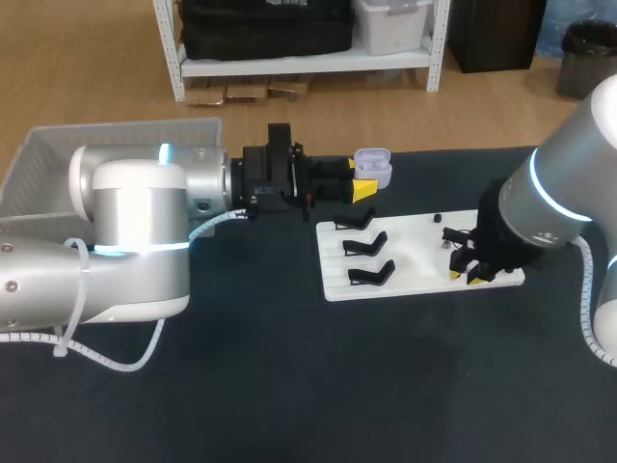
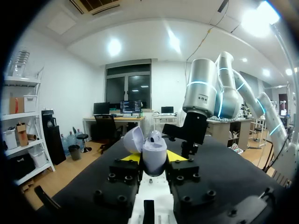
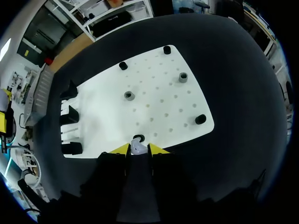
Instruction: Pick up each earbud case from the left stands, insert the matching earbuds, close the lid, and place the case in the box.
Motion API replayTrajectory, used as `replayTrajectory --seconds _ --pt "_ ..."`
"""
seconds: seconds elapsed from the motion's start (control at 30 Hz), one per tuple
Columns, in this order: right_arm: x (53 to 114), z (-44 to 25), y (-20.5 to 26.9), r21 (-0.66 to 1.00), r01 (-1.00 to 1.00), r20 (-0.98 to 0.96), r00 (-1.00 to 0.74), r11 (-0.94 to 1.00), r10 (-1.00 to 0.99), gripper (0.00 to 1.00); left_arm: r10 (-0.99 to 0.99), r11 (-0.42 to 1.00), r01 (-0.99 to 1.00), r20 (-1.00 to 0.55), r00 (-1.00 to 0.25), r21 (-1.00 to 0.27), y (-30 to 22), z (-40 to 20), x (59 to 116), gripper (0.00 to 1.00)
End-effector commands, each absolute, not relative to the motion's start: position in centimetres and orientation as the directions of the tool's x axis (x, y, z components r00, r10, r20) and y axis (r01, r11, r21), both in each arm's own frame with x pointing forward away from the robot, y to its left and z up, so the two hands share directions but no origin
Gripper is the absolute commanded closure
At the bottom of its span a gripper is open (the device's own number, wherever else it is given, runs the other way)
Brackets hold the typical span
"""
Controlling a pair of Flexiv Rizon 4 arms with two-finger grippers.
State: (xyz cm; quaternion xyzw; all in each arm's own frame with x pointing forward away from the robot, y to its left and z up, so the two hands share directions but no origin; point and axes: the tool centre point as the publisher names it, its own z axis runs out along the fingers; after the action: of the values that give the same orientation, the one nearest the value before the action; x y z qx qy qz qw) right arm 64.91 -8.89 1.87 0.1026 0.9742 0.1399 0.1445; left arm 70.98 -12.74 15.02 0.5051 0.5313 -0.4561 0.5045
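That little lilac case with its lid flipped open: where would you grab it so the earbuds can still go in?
Pinch the earbud case by its rounded lower body, from two opposite sides, coming from its closed end. Its lid stands open off to one side, so the mouth is left free. The left gripper holds it so.

Glossy plastic case (image 2: 154, 156), matt dark table (image 1: 289, 386)

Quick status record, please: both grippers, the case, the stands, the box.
left gripper: shut on earbud case, held off the table
lid: open
right gripper: low at the white board edge, at a small earbud; grip unclear
stands: three, black, no case on them
box: grey basket, partly hidden by left arm
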Motion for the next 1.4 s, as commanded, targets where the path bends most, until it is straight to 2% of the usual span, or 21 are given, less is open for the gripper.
replayTrajectory --seconds 0.03,0.3,0.63,1.07,1.4 --pt "65.1 1.8 -8.8 0.300 0.158 -0.249 -0.939 0.941 0.237 1.00 0.069 0.081 0.996 -0.997 0.025 0.031 -12.7 14.9 70.8 1.00" --pt "64.8 2.6 -8.6 0.273 0.145 -0.235 -0.949 0.951 0.212 1.00 0.069 0.081 0.996 -0.997 0.025 0.031 -12.7 14.9 70.8 1.00" --pt "63.3 9.1 -7.4 0.221 0.075 -0.178 -0.977 0.972 0.116 1.00 0.069 0.081 0.996 -0.997 0.025 0.031 -12.7 14.9 70.8 1.00" --pt "61.0 16.8 -3.8 0.148 -0.164 -0.023 -0.986 0.975 -0.163 1.00 0.069 0.081 0.996 -0.997 0.025 0.031 -12.7 14.9 70.8 1.00" --pt "62.3 20.2 -1.0 0.124 -0.337 -0.078 -0.941 0.933 -0.329 1.00 0.069 0.081 0.996 -0.997 0.025 0.031 -12.7 14.9 70.8 1.00"
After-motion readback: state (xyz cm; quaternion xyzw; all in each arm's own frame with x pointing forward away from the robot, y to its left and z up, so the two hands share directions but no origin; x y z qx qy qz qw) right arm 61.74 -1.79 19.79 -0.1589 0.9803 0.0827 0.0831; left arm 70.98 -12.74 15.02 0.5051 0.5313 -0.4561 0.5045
